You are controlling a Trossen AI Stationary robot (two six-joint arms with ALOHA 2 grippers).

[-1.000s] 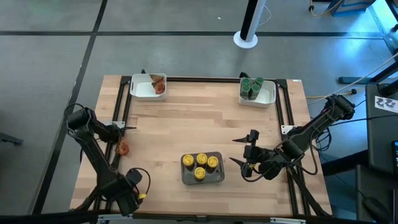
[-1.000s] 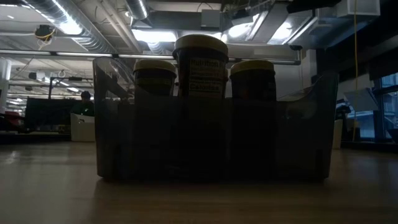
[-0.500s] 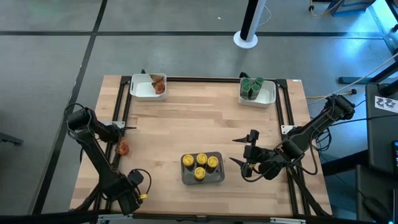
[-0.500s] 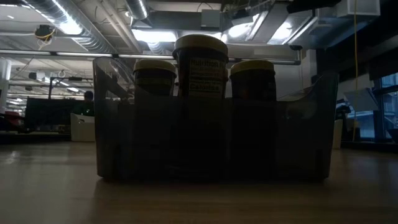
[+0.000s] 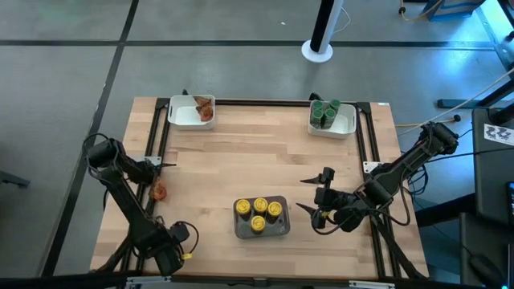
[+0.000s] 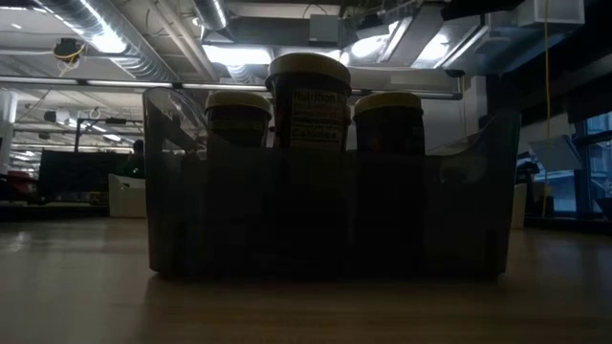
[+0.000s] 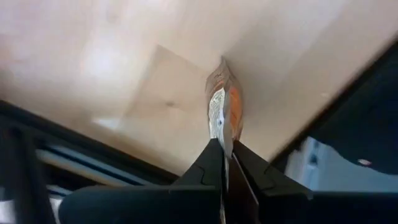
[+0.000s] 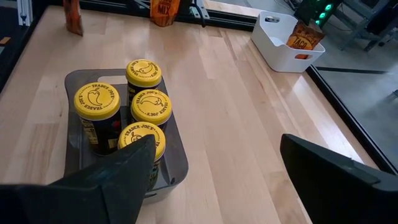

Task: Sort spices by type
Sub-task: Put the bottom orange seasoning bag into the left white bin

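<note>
Pale butcher-block wooden table (image 5: 257, 160), planks running lengthwise, smooth matte grain, framed by a black metal rail. Two dark jointed arms: the left one at the table's left edge, the right one near the front right.

Grey translucent plastic tray (image 5: 261, 218), rectangular with rounded corners, sits at front centre; in the low view its smoky walls (image 6: 191, 210) fill the frame. It holds four round yellow-lidded glass jars (image 5: 259, 211) packed touching each other, lids printed with a chilli mark (image 8: 97, 101).

White glossy rectangular plastic tray at the back left (image 5: 183, 114) holds crinkly reddish-orange foil packets (image 5: 204, 107) heaped at its right end. A second white tray of the same shape at the back right (image 5: 344, 122) holds round green-lidded jars (image 5: 324, 109) standing upright in a cluster at its left end.

Right gripper (image 5: 315, 207) hovers just right of the grey tray, dark blocky fingers spread wide, nothing between them; the wrist view shows both fingers (image 8: 118, 174) flanking bare wood and the jars.

Left gripper (image 7: 225, 163) is at the left table edge, its tapered black fingers pressed together, pinching the flat sealed edge of one crinkly reddish-orange packet (image 7: 222, 107). The packet is shiny, creased, orange with a silvery patch, standing on edge against the wood just inside the black rail; from above it is hidden under the gripper.
</note>
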